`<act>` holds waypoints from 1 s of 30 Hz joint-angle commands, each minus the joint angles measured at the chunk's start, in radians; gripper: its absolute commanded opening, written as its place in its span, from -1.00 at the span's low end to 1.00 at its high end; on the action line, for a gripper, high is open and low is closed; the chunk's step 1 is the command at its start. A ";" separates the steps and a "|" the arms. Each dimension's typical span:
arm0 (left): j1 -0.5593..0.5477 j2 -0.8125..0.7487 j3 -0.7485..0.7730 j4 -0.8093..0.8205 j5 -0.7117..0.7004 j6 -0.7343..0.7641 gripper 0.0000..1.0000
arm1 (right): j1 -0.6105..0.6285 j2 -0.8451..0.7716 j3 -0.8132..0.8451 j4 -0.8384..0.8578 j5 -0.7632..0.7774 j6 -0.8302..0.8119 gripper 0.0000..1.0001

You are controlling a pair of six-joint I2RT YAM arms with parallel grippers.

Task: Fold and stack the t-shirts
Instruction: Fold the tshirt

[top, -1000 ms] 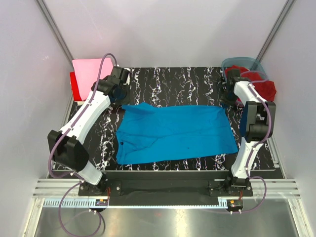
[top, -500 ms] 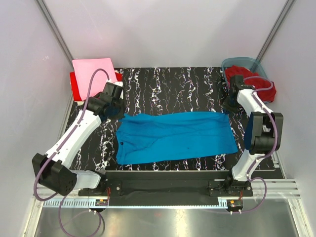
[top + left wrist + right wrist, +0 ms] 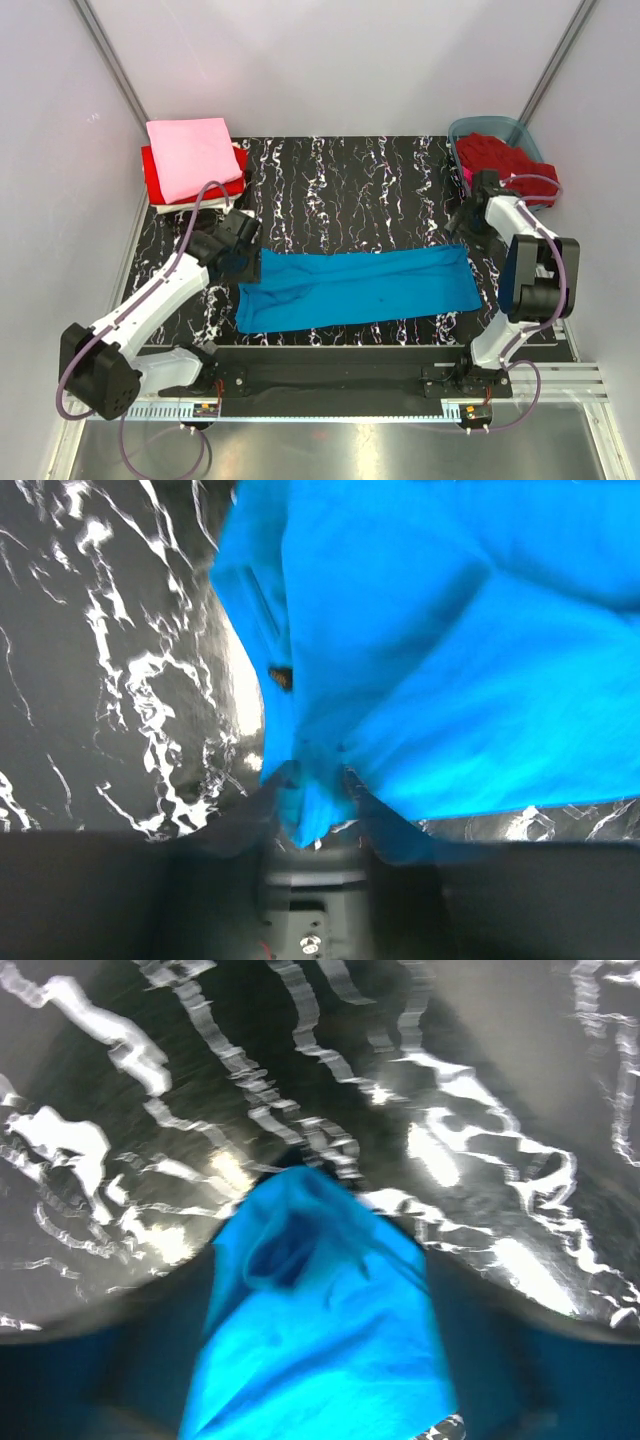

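Observation:
A turquoise t-shirt (image 3: 360, 288) lies as a long folded band across the near half of the table. My left gripper (image 3: 247, 262) is at its far left corner and my right gripper (image 3: 468, 240) at its far right corner. In the left wrist view the left gripper (image 3: 315, 780) has its fingers (image 3: 268, 792) slightly apart, with a tip of the turquoise cloth (image 3: 450, 680) lying loose between them. In the right wrist view the right gripper (image 3: 320, 1270) stands wide open around a bunched corner of the shirt (image 3: 320, 1350). A folded pale pink t-shirt (image 3: 190, 150) rests on a red one (image 3: 150, 178) at the far left.
A grey-blue plastic tub (image 3: 490, 126) at the far right corner holds dark red cloth (image 3: 500, 158) that spills over its side. The black marbled table (image 3: 350, 180) has side walls close on the left and right.
Both arms drew the shirt's far edge toward the near side, folding it into a narrower band. Both grippers were shut on its corners and have now opened.

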 commanded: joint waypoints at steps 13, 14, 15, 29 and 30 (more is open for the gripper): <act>-0.050 -0.016 -0.097 0.106 -0.053 -0.180 0.16 | -0.019 -0.269 -0.185 0.188 -0.282 -0.040 0.73; -0.050 -0.006 -0.109 0.138 -0.045 -0.185 0.15 | -0.014 -0.246 -0.173 0.185 -0.293 -0.044 0.67; -0.050 0.019 -0.118 0.153 -0.039 -0.196 0.13 | -0.011 -0.223 -0.166 0.177 -0.305 -0.049 0.55; -0.047 0.474 -0.012 0.364 0.045 -0.162 -0.10 | 0.076 -0.048 -0.283 0.203 -0.405 -0.046 -0.29; -0.045 0.516 0.030 0.351 0.039 -0.141 -0.11 | 0.106 -0.058 -0.298 0.206 -0.414 -0.043 -0.31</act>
